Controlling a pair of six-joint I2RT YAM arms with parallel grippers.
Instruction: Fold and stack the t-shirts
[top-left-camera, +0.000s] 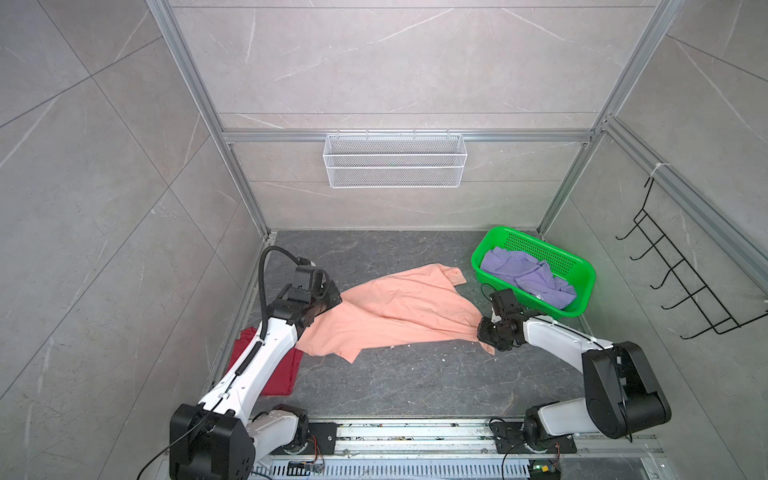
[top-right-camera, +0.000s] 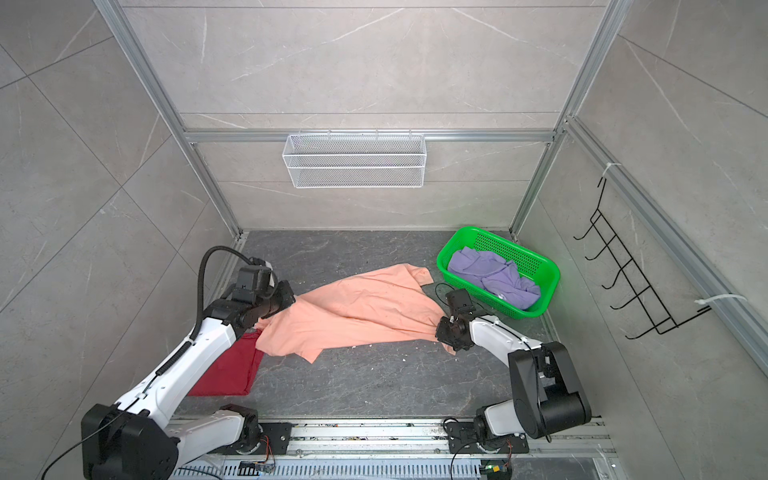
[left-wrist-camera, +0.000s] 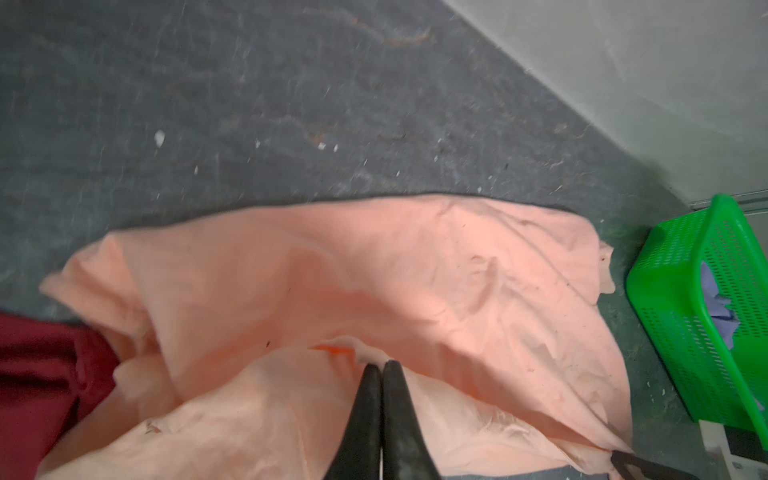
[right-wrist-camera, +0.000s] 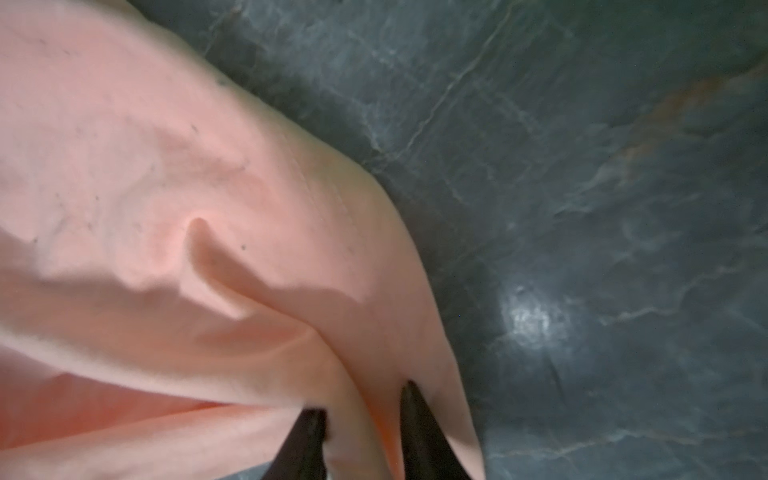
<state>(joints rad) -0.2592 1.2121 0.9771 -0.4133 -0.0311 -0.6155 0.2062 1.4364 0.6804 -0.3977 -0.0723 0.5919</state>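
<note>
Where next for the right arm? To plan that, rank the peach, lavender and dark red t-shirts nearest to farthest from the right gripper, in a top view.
1. peach t-shirt: held by the right gripper, spread across the centre.
2. lavender t-shirt: in the green basket, just behind, right side.
3. dark red t-shirt: far across, front left.

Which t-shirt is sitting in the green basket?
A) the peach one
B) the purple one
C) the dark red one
B: the lavender-purple t-shirt lies crumpled inside the green basket, while the peach t-shirt and the dark red t-shirt lie on the table outside it.
</note>
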